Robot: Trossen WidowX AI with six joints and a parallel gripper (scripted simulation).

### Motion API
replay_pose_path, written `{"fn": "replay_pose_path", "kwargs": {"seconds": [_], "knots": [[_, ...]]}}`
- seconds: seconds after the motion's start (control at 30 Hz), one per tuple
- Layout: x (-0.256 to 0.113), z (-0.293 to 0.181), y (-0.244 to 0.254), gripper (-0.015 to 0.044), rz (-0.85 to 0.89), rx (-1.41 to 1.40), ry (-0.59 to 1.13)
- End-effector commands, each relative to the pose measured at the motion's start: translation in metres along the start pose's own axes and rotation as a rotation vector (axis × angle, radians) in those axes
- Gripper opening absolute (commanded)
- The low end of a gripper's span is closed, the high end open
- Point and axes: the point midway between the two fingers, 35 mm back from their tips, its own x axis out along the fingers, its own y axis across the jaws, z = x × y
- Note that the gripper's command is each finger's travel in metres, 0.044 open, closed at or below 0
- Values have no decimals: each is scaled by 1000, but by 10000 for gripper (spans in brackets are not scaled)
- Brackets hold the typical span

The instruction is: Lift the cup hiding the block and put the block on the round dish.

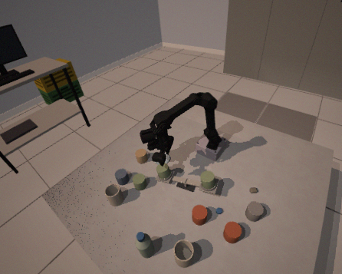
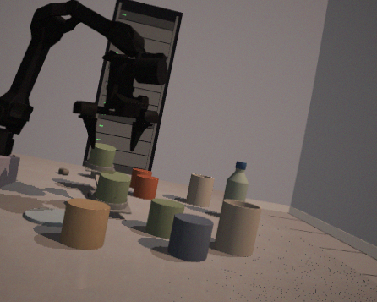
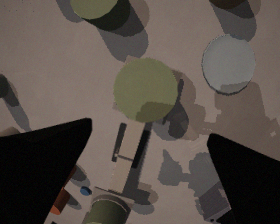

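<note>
Two green cups stand on the ends of the small balance [image 1: 191,183] [image 3: 131,140]. The left cup [image 1: 163,172] [image 2: 113,188] [image 3: 145,90] is the one nearer the dish. The right cup [image 1: 208,179] [image 2: 102,156] [image 3: 106,212] stands on the other end. Both are upright; no block shows. The balance's tilt is hard to tell. The pale round dish [image 2: 44,216] [image 3: 228,65] lies bare on the floor mat, partly behind the gripper in the top view. My gripper [image 2: 112,149] [image 3: 152,132] is wide open and empty, pointing down, above and close to the left cup, touching nothing visible.
Near the left cup stand an orange cylinder [image 1: 141,156] [image 2: 85,224], a navy cylinder [image 1: 122,176] [image 2: 191,237] and a loose green cylinder [image 1: 139,182] [image 2: 165,217]. Farther off are red cylinders [image 1: 199,215] [image 1: 232,232], beige cups [image 1: 114,196] [image 1: 183,254], a bottle [image 1: 145,245] and a grey cylinder [image 1: 254,211].
</note>
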Motion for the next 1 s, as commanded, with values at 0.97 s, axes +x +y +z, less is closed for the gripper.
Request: {"fn": "replay_pose_path", "kwargs": {"seconds": [0.97], "knots": [[60,14,12,440,-84,156,-20]]}}
